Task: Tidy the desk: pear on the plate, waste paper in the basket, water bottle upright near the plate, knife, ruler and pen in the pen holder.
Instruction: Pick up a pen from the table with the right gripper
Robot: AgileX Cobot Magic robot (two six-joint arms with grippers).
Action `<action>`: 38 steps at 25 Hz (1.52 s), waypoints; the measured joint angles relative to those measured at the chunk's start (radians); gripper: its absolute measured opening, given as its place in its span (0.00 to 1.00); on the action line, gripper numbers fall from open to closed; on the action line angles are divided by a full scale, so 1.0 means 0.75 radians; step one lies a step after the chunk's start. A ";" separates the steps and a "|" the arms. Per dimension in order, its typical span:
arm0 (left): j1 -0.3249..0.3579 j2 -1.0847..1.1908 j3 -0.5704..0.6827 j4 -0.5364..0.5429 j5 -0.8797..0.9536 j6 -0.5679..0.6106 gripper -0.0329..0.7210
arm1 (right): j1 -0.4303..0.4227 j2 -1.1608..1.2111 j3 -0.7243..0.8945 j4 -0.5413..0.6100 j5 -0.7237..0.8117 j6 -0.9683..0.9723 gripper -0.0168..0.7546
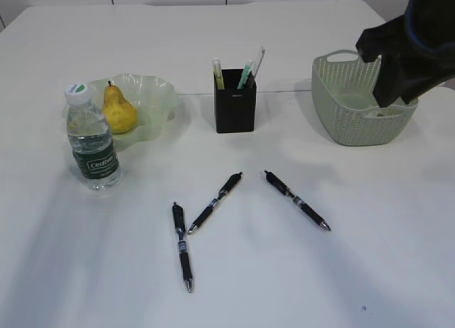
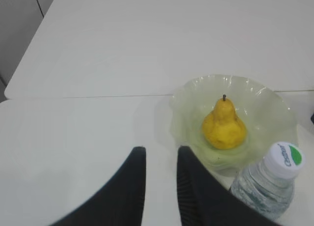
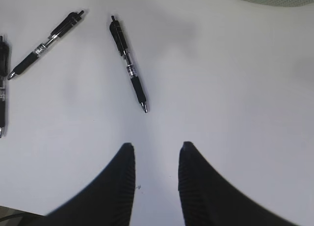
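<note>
Both grippers have their fingers apart with nothing between them. Note the left gripper [image 2: 161, 160] hanging above bare desk [image 1: 227, 285], just left of the plate [image 2: 274, 111], its gap narrow. Note the right gripper [image 3: 156, 155] hanging above bare desk on the near side of the right pen [image 3: 128, 64], its gap somewhat wider; neither touches anything.

Confirm that the desk is a plain white tabletop with a seam across it. Check the left side: the pear [image 1: 119, 110] sits on the plate, and the water bottle [image 1: 91, 139] stands upright just near of the plate. Locate the pen holder [image 1: 234, 100] at centre, holding several items. Locate the basket [image 1: 359, 100] at far right. Three pens lie loose on the near desk.
</note>
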 joint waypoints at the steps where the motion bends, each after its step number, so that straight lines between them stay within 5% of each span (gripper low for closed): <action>1: 0.000 -0.032 0.047 -0.009 -0.015 0.000 0.25 | 0.000 0.003 0.000 0.000 0.000 0.000 0.36; 11: 0.000 -0.421 0.382 -0.024 -0.017 0.000 0.25 | 0.000 0.027 0.000 0.000 0.000 -0.002 0.36; 23: 0.000 -0.540 0.388 -0.051 0.434 0.000 0.25 | 0.000 0.027 0.000 0.000 0.000 -0.002 0.36; 31: 0.000 -0.541 0.388 -0.069 0.485 0.000 0.25 | 0.000 0.045 0.000 0.000 0.000 -0.002 0.36; 38: 0.000 -0.541 0.382 -0.069 0.630 0.000 0.33 | 0.000 0.083 0.000 0.000 0.000 -0.009 0.50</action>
